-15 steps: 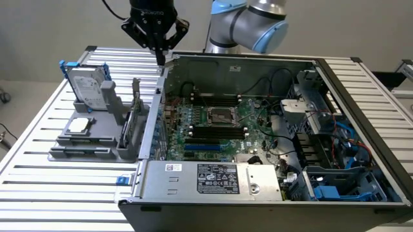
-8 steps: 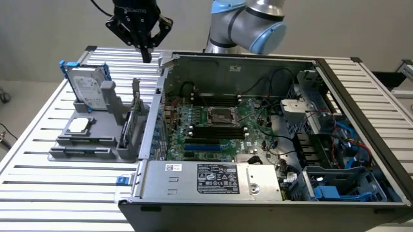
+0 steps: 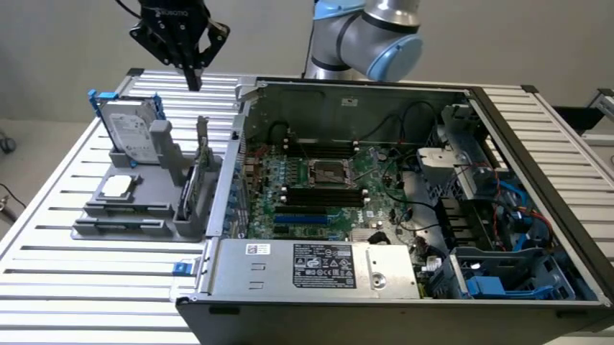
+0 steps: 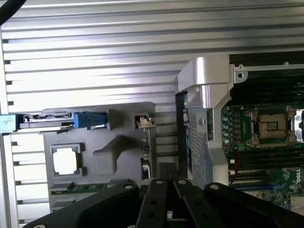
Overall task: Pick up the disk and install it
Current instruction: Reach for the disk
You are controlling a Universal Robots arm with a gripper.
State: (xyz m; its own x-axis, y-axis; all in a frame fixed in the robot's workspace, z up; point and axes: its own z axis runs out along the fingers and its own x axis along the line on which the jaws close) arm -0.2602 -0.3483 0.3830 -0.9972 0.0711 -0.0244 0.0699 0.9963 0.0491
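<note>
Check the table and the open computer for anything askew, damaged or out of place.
Nothing stands out. The disk stands on edge in the grey holder, the chip lies flat in its recess, and the shut gripper hangs empty above them. The computer case lies open.

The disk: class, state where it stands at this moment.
In the exterior view the disk stands upright in the grey holder at the exterior view's left, outside the open computer case, next to the square chip; the gripper hangs above, apart.

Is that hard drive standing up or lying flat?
Standing up: the disk sits on edge in the grey holder.
</note>
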